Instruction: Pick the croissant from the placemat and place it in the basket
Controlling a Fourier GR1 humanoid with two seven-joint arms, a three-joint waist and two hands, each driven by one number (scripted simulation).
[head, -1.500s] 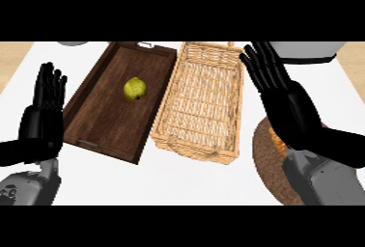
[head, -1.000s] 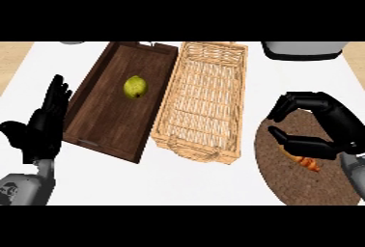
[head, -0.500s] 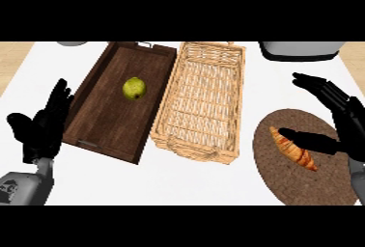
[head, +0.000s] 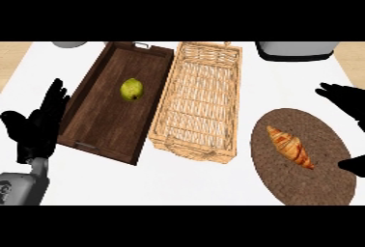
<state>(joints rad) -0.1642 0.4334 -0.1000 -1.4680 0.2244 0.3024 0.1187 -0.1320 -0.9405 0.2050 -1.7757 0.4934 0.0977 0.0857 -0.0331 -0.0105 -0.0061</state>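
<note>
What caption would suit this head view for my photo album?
Croissant lies on a round placemat beside an empty wicker basket; the open right robot hand hovers near the placemat's far edge.

The right hand (head: pixel 347 103) has drawn rightward, uncovering the croissant (head: pixel 289 146).

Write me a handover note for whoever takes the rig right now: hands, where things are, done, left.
Left hand: open, resting at the view's left edge beside the wooden tray, holding nothing.
Right hand: open at the right edge, by the placemat, holding nothing.
Croissant: lying on the placemat, not gripped.
Basket: nothing in it, between tray and placemat.
Done: nothing.
Left: grasp the croissant, carry it to the basket, release.
</note>
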